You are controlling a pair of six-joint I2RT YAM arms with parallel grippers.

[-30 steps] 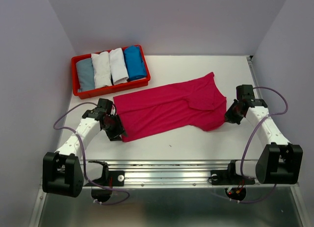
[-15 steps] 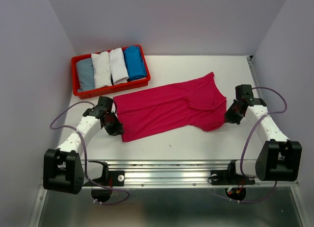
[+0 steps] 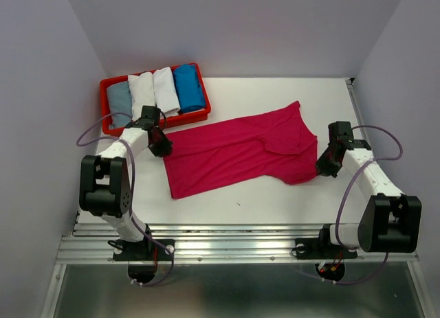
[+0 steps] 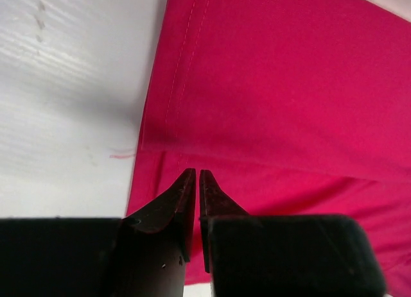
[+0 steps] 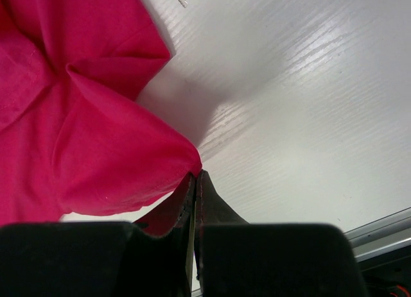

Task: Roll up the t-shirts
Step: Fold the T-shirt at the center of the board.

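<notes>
Magenta t-shirt point(image 3: 234, 153) flat on table point(image 3: 275, 201) centre. Right gripper point(image 5: 196, 175) clenched on its right edge; left gripper point(image 4: 196, 175) nearly closed at far-left corner, grip unclear. Red tray point(image 3: 189, 116), four rolled tees point(image 3: 155, 93), just beyond.

A bright pink shirt point(image 4: 289, 104) fills most of the view, spread flat on a white table point(image 4: 70, 85) that shows mostly on the left. The shirt's edge runs down the frame at a slant, with a double line of stitching along the hem point(image 4: 183, 59) just inside it. Partway down, the edge kinks and a soft crease crosses the cloth. A faint red mark point(image 4: 122, 155) sits on the table just beside that kink. At the bottom, the left gripper point(image 4: 196, 175) points its tips onto the shirt near the edge. Its dark fingers point(image 4: 170, 210) are drawn almost together, with only a thin slit between them. Whether cloth is pinched there I can't make out.
</notes>
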